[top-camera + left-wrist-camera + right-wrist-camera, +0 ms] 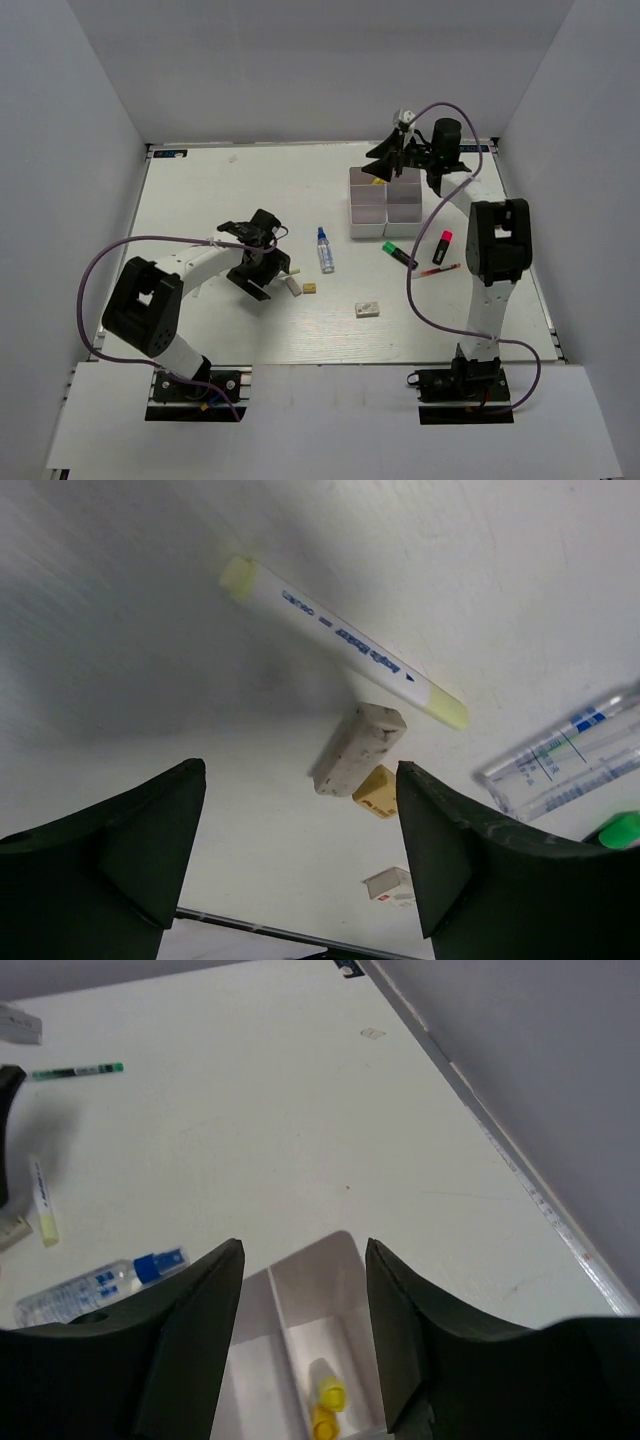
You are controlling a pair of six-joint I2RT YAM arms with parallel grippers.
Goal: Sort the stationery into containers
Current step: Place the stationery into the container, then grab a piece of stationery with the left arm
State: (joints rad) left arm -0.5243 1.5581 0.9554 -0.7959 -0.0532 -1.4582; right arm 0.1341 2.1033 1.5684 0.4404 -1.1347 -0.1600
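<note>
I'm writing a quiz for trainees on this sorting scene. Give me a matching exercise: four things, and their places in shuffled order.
Things:
1. left gripper
2. right gripper
3. blue-capped bottle
4. green highlighter

Places:
a. over the white tray
b. lying along the tray's near side
c. by the grey eraser
d. lying just left of the tray

Pairs: 1-c, 2-a, 3-d, 4-b

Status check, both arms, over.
Left gripper open, empty, over the white pen and eraser. Right gripper open over the tray, yellow-capped pens inside. Nothing blocking either.
</note>
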